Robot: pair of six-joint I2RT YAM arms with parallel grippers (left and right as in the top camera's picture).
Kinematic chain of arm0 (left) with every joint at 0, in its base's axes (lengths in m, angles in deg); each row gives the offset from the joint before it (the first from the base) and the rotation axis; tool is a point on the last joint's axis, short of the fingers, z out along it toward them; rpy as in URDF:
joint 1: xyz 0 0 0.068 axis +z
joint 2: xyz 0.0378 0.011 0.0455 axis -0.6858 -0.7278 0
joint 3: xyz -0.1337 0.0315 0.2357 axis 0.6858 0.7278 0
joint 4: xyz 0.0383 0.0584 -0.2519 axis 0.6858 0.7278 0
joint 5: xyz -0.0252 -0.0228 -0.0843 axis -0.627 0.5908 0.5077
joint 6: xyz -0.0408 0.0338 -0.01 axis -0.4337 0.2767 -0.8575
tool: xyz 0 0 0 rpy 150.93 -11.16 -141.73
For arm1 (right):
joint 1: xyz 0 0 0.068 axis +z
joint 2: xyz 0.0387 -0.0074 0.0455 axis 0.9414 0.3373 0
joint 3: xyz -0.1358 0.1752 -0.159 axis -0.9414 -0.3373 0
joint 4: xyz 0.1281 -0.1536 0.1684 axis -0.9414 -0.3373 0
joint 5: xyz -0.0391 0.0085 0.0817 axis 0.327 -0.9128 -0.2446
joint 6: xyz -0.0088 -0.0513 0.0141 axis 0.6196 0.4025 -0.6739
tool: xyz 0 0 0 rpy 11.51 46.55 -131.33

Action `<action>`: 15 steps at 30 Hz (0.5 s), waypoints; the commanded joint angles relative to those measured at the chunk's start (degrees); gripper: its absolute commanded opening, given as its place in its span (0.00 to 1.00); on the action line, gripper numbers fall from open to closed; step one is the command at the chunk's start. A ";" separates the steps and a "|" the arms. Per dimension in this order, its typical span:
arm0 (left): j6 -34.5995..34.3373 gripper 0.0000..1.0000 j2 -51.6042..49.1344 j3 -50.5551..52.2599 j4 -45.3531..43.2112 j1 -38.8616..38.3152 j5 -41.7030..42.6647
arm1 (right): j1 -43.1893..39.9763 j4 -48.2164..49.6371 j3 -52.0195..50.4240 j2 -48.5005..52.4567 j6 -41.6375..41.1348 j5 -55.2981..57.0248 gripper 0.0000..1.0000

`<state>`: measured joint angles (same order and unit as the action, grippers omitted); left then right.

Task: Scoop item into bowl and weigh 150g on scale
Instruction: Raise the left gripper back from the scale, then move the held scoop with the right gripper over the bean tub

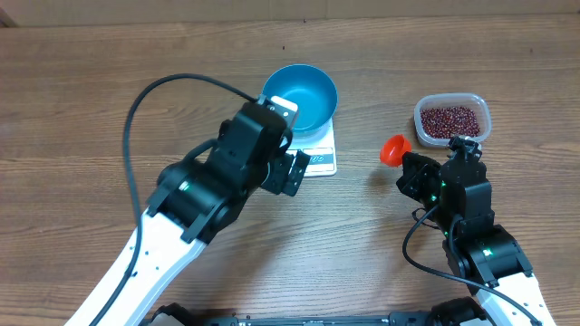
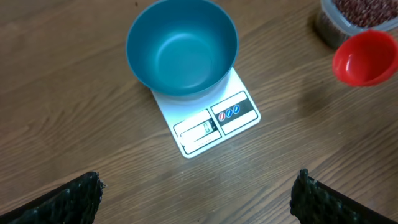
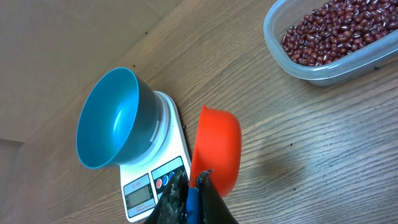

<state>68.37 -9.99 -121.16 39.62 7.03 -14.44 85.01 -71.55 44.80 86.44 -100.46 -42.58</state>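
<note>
Viewing the table from overhead, I have the beans (image 1: pixel 450 119) in a clear plastic tub (image 1: pixel 486 110) at the far right. The red scoop (image 1: pixel 393 149) sits just left of that tub and slightly nearer to me, not touching it. The right gripper (image 1: pixel 412 174) is pressed together on the scoop's handle; in the right wrist view the fingers (image 3: pixel 208 202) close under the cup, and the handle itself is mostly hidden.

From the scoop, the beans lie to the right and a little farther away. The tub's long axis runs left to right, so I judge a sweep along that line would give the scoop the longest path through the heap. The right arm is clearly the nearer one. The left gripper (image 1: pixel 290 172) hangs over the near edge of the scale (image 1: pixel 322 163), jaws spread wide and holding nothing, well apart from the tub.

The beans are small, dark red to maroon, some with a pale mark, and form a loose grainy layer that covers the tub's bottom, well below its rim. The scoop shows an empty cup in the left wrist view.

The blue bowl (image 1: pixel 304 95) stands upright on the far part of the scale, left of the scoop, and is empty. I cannot read the scale's display. I judge that no scooping is done yet.
</note>
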 commanded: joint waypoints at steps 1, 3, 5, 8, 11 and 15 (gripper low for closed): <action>-0.37 1.00 3.76 2.99 -0.74 0.26 -0.46 | 0.22 0.07 1.38 -0.13 0.07 0.59 0.04; -0.48 1.00 5.40 5.70 -2.56 0.26 -0.46 | 0.22 0.07 1.38 -0.13 0.09 0.61 0.04; -0.68 0.99 7.04 8.46 -5.35 0.26 -0.42 | 0.22 0.07 1.38 -0.13 0.09 0.61 0.04; -0.63 1.00 8.13 9.79 -7.37 0.26 -0.46 | 0.22 0.09 1.38 -0.13 0.07 0.61 0.04; -0.63 0.99 8.04 9.79 -7.58 0.26 -0.46 | 0.22 0.11 1.38 -0.13 0.07 0.61 0.04; -0.61 1.00 8.00 9.79 -7.54 0.26 -0.46 | 0.22 0.11 1.38 -0.13 0.04 0.61 0.04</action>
<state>68.17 -3.06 -111.54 32.43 7.03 -14.51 85.01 -71.74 44.80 86.44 -100.46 -42.58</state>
